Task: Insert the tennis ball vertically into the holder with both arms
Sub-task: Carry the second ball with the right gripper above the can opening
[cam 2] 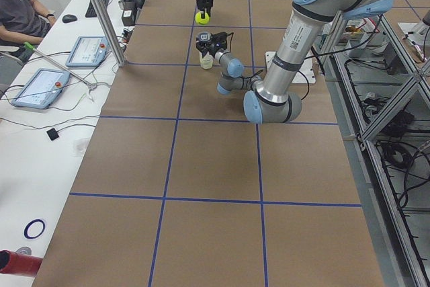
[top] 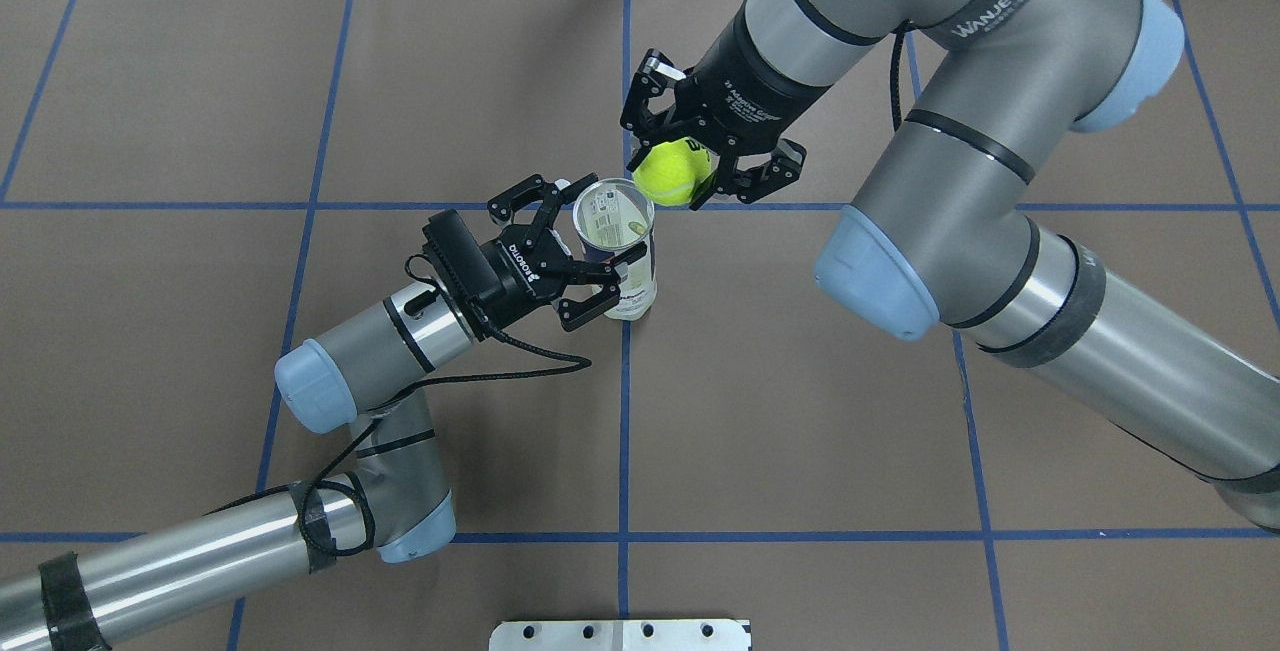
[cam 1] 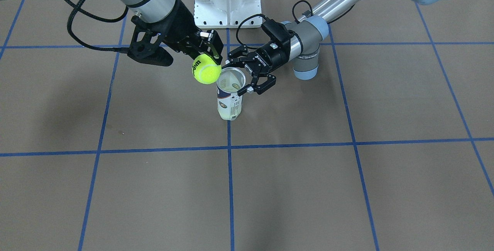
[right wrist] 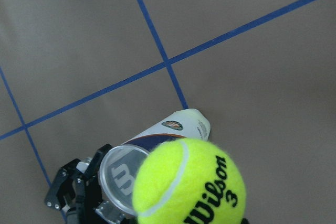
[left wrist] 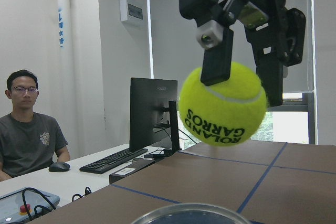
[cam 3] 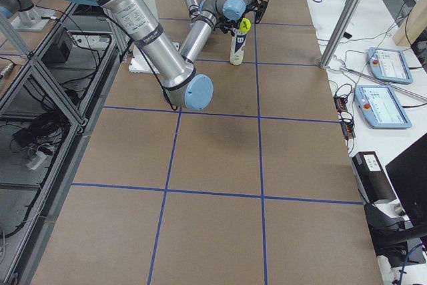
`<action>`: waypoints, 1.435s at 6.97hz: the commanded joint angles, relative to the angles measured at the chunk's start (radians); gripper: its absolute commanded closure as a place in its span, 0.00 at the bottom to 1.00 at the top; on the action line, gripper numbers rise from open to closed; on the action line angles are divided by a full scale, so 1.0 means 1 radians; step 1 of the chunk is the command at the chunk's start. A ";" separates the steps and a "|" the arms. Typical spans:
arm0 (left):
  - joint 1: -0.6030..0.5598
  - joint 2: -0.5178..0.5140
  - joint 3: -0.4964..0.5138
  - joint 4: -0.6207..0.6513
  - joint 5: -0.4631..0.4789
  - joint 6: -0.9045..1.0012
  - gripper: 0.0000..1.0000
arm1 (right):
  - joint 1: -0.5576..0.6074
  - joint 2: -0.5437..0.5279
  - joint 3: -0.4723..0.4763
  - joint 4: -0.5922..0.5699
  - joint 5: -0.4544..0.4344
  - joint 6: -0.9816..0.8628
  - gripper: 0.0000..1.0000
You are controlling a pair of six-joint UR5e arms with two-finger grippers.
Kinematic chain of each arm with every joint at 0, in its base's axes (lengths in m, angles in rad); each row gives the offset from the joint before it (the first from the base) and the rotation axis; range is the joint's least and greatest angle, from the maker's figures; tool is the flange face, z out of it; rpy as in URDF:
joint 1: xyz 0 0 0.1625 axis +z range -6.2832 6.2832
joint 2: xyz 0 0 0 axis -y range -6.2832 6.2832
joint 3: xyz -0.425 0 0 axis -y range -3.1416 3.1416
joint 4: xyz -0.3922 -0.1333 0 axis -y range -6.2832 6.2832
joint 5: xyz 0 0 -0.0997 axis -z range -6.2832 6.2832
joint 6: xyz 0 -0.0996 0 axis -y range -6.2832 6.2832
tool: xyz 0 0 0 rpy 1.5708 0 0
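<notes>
The holder is a clear can with a white and navy label. It stands upright on the brown table, open end up, and also shows in the overhead view. My left gripper reaches in level from the side, its fingers straddling the can just under the rim and touching it. My right gripper points down and is shut on a yellow-green tennis ball. The ball hangs just above and beside the can's mouth, overlapping its rim. It also shows in the left wrist view and the right wrist view.
The white metal pedestal base stands behind the can, on the robot's side. Blue tape lines cross the table. A seated operator and tablets are at a side desk beyond the table's far edge.
</notes>
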 commanded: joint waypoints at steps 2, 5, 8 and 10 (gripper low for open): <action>0.000 -0.002 0.000 0.000 0.000 0.000 0.11 | -0.035 0.036 -0.055 0.049 -0.005 0.010 1.00; -0.001 0.002 -0.001 0.000 0.000 0.000 0.11 | -0.049 0.042 -0.086 0.081 -0.013 0.009 1.00; 0.000 0.000 -0.001 0.000 0.000 0.000 0.10 | -0.049 0.048 -0.097 0.081 -0.014 0.006 1.00; 0.000 0.001 -0.001 0.000 0.000 0.000 0.10 | -0.052 0.048 -0.107 0.081 -0.013 0.004 0.48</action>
